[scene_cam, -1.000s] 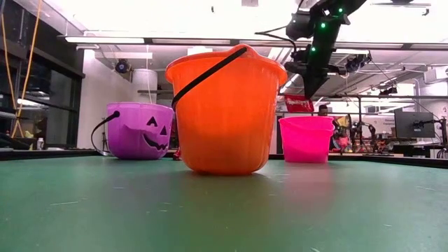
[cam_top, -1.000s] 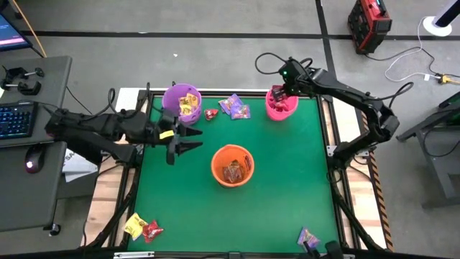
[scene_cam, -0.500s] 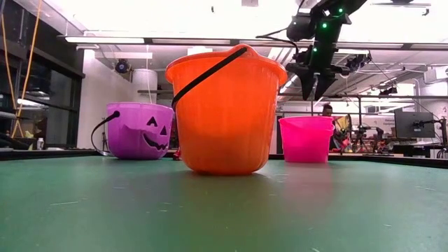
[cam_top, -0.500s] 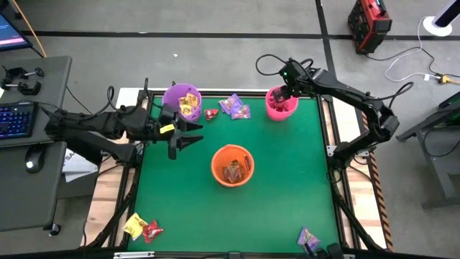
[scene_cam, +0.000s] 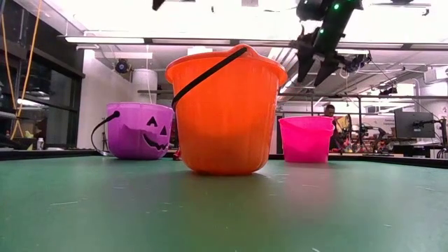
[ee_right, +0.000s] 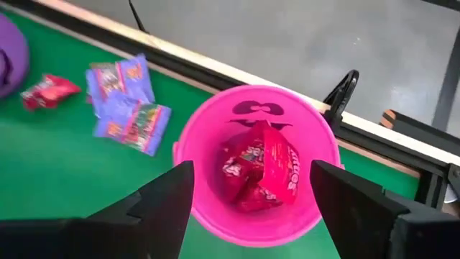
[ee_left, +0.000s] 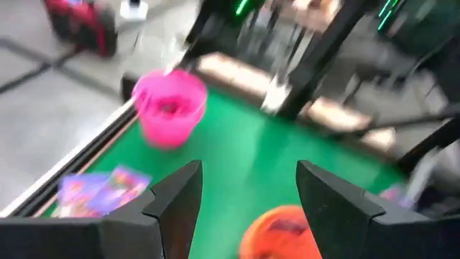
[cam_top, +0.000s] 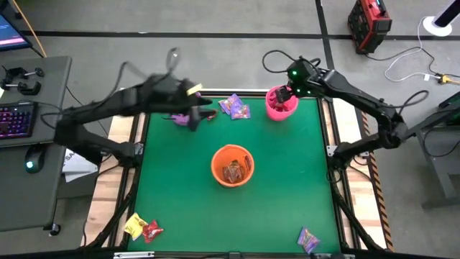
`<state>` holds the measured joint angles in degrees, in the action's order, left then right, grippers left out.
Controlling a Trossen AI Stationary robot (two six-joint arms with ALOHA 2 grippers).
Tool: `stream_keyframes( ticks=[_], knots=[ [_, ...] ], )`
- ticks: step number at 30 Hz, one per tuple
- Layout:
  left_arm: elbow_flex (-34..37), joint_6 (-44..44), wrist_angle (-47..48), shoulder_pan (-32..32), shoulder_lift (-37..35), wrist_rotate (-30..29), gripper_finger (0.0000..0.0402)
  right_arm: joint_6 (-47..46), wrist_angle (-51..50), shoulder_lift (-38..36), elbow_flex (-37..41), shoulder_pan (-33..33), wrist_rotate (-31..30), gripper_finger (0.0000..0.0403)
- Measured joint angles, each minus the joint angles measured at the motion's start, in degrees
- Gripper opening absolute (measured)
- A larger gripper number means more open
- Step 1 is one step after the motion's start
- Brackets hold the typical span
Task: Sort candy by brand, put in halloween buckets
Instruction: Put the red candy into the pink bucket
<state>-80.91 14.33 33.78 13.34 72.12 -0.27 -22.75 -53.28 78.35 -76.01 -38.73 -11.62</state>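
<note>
Green felt covers the table (cam_top: 287, 180). Largest on it is the orange bucket (cam_top: 232, 165) at the middle, with brown packets inside. At the far edge stand the purple bucket (scene_cam: 138, 130), under the left arm, and the pink bucket (cam_top: 281, 103), which holds red packets (ee_right: 260, 171). Above the pink bucket hangs the right gripper (ee_right: 251, 194), jaws wide and empty. The left gripper (ee_left: 248, 205) is near the purple bucket, jaws also wide, holding nothing. Purple packets (cam_top: 235, 106) and one red packet (cam_top: 210, 114) lie between the two far buckets; more candy lies at the near corners (cam_top: 142, 228).
</note>
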Motion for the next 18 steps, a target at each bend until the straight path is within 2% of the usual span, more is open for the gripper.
stream_keyframes(
  ticks=[3, 8, 13, 18],
  knots=[
    [-6.11, -4.50, 5.95, 4.13, 8.40, 3.01, 0.0213, -1.50, -0.13, -1.78, 0.00, 0.63, 0.46, 0.0271],
    [-13.62, -8.87, 12.21, 8.84, 20.64, 3.66, 0.0213, -1.03, -0.22, -2.43, 0.00, 2.17, 1.14, 0.0271],
    [-18.17, -9.03, 15.86, 12.51, 30.51, 3.64, 0.0213, 1.92, 0.05, -2.21, 0.00, 4.15, 2.33, 0.0271],
    [-19.84, -9.51, 20.54, 15.61, 38.26, 3.41, 0.0213, 2.14, 1.72, -2.19, 0.00, 7.19, 3.37, 0.0271]
  ],
)
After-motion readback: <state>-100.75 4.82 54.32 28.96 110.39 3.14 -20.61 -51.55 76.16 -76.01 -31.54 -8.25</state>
